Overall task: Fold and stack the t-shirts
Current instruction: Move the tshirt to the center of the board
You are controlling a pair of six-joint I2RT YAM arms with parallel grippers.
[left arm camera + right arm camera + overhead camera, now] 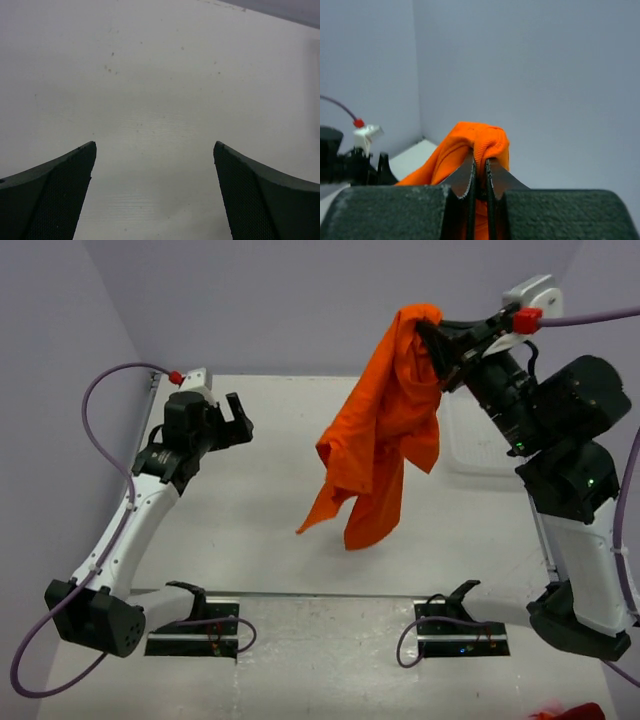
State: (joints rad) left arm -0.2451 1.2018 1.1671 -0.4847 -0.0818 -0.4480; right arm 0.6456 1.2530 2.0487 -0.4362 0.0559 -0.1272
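The right claw (pixel 432 332) is clenched on a small wad of the soft, wrinkly bright orange t-shirt (pixel 385 430), which hangs in the air above the middle of the pale grey desk (pixel 250 530). The left claw (pixel 238 418) stands released and empty over bare desk at the left. With so little cloth pinched, the shirt could slip free, or land twisted if lowered before the other claw catches a hem. Open room lies between the arms, though what looks like a white basket (pixel 470 445) sits just beside the right arm, near the desk's right edge.
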